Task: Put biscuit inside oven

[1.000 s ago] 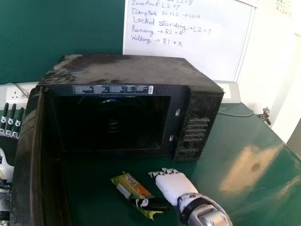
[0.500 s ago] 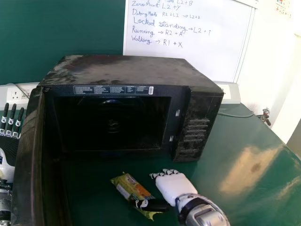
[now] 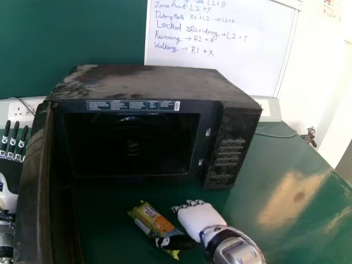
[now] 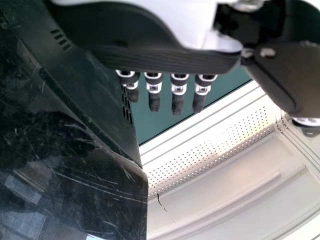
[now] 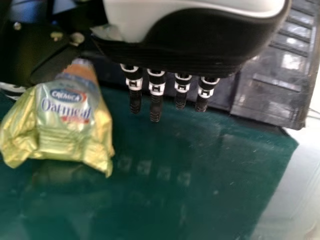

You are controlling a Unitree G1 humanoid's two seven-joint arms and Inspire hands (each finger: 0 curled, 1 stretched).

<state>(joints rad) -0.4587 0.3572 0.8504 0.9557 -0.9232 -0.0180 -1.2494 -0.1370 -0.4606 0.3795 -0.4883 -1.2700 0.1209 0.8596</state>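
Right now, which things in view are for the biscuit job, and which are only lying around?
For the job:
- biscuit
- oven, door open
- right hand, thumb over the biscuit

Only around:
- whiteboard
- wall socket
- small dark object, far right

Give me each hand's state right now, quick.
Left hand: open, fingers straight.
Right hand: open, fingers straight, thumb across the biscuit packet; any grip, I can't tell.
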